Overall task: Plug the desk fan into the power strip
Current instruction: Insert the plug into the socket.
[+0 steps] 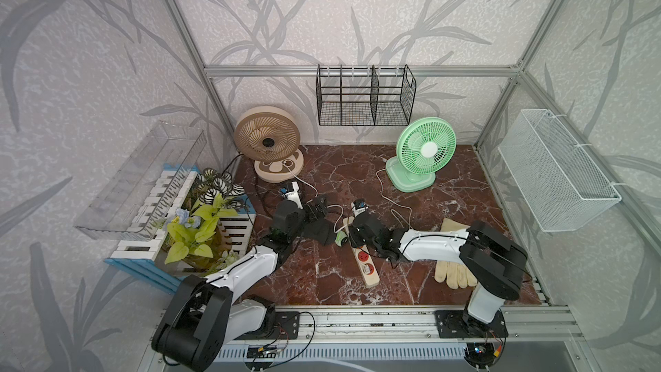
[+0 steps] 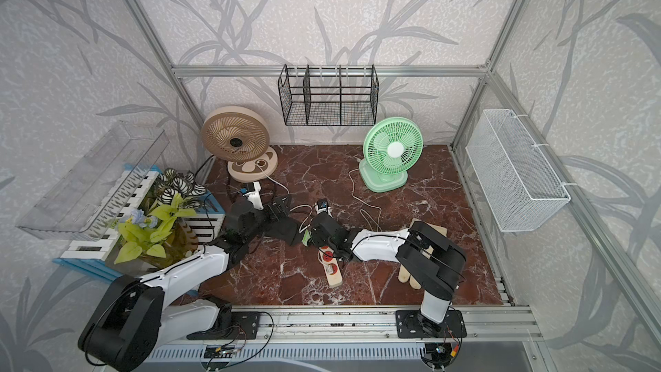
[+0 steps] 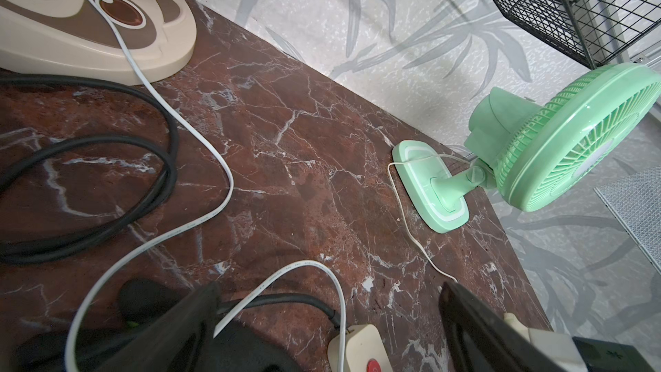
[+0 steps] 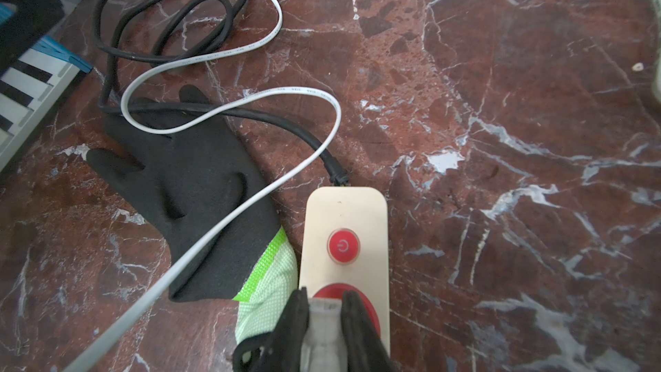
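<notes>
The power strip [image 4: 345,209] lies flat on the marble tabletop [image 4: 500,101], between my two arms and toward the front. Its black cord [image 4: 286,127] leaves the end nearest the fans.

In the right wrist view, my right hand [image 4: 324,298] is clamped on a whitish plug [image 4: 322,331]. It holds the plug upright over the first socket [image 4: 332,290], the one just beside the red power button [image 4: 343,246]. I cannot tell whether the pins are in, because the plug body and the fingers hide the holes.

A flat white cord [image 4: 250,205] snakes from the direction of the hand across a black glove [image 4: 186,173], which lies touching the strip's side. It then runs off toward the beige fan [image 1: 268,137], so I take that as the fan being connected. The cord's join to the plug is out of view.

My left hand [image 3: 329,291] hangs wide open and empty above the cords, near the strip's cord end. The green fan [image 1: 425,148] stands at the back, well apart from the strip.

I judge this to be the insertion step, close to done. The next move calls for a straight downward press without tilting. The left hand could pin the strip if it starts to slide. Only then should the right hand let go and lift clear.
</notes>
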`<state>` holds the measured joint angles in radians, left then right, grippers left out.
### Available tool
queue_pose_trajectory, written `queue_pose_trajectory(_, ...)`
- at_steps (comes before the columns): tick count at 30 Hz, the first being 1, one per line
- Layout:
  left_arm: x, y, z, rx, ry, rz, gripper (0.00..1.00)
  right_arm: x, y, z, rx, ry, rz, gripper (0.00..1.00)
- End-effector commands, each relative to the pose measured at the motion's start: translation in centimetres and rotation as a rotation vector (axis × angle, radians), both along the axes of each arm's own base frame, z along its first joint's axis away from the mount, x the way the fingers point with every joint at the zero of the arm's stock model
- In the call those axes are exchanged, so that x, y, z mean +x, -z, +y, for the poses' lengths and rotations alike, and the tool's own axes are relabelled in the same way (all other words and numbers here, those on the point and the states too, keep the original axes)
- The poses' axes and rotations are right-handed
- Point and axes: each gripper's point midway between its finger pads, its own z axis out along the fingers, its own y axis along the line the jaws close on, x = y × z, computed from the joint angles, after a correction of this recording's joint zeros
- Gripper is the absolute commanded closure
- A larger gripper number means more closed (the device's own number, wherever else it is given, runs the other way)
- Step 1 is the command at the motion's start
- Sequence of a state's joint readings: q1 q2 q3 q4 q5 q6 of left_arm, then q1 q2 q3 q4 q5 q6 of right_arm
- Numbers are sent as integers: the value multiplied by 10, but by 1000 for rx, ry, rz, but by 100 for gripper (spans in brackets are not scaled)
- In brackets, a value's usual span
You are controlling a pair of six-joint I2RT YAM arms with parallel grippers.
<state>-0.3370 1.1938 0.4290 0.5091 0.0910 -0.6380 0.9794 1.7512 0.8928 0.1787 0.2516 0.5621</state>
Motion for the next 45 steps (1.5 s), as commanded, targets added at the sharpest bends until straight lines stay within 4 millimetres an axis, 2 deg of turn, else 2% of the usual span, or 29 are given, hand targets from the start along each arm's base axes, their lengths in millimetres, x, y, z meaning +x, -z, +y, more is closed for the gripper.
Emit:
queue_pose_trajectory(1,1,1,4,20,-11,-14,0,-42,51,-28,-170,-53,189,78)
queue_pose_trajectory(2,1,1,4,20,-11,-14,0,-42,51,-28,-171,-53,189,79)
queue_pose_trajectory(4,1,1,4,20,-12,-14,0,-43,52,-28,-177,-55,194,100)
queue_pose_trajectory(10,1,1,4,22,-14,-14,0,-48,63,-34,-229,-57,220,100)
queue_pose_trajectory(19,1,0,5,24,-15,-15,0,-67,96,-42,-375,-81,350,100)
queue_pose_trajectory(31,0,-1,7,27,-22,-21,0,-85,115,-64,-451,-58,402,100)
queue_pose_trajectory(37,1,1,7,31,-23,-15,0,-85,99,-65,-536,-94,333,100)
queue_pose_trajectory(45,2,5,7,38,-27,-5,0,-103,127,-71,-554,-127,412,100)
